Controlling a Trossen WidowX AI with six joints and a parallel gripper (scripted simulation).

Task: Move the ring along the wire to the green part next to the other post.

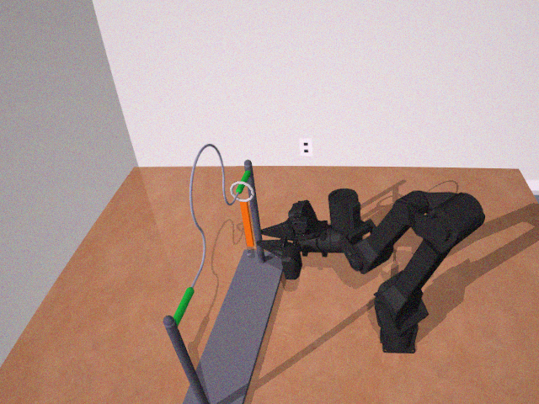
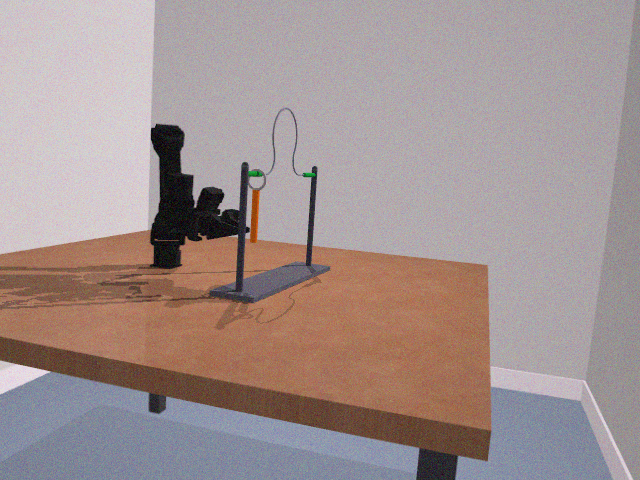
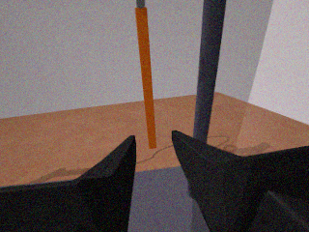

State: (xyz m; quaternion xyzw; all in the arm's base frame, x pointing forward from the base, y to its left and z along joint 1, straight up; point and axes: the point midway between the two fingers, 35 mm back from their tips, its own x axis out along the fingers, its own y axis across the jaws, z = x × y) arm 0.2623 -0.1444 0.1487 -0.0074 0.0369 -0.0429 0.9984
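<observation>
The pale ring (image 1: 232, 191) (image 2: 265, 179) hangs around the inner end of a green part (image 1: 244, 178) (image 2: 254, 174) beside one post (image 1: 254, 209) (image 2: 241, 222) (image 3: 209, 72). Its orange handle (image 1: 247, 224) (image 2: 254, 215) (image 3: 146, 68) points down. My gripper (image 1: 260, 237) (image 2: 248, 229) (image 3: 154, 137) is open and empty. Its tips are close to that post and the handle's lower half; contact with the post cannot be told. In the wrist view the handle's lower end appears between the tips, beyond them. The other green part (image 1: 183, 306) (image 2: 309, 175) is by the other post (image 1: 184, 356) (image 2: 311, 222).
The thin grey wire (image 1: 190, 191) (image 2: 285, 109) rises in a tall arch between the green parts. The grey base (image 1: 235, 321) (image 2: 279, 281) (image 3: 159, 193) lies below on the wooden table (image 1: 109, 282) (image 2: 387, 330). The post stands right of the handle in the wrist view.
</observation>
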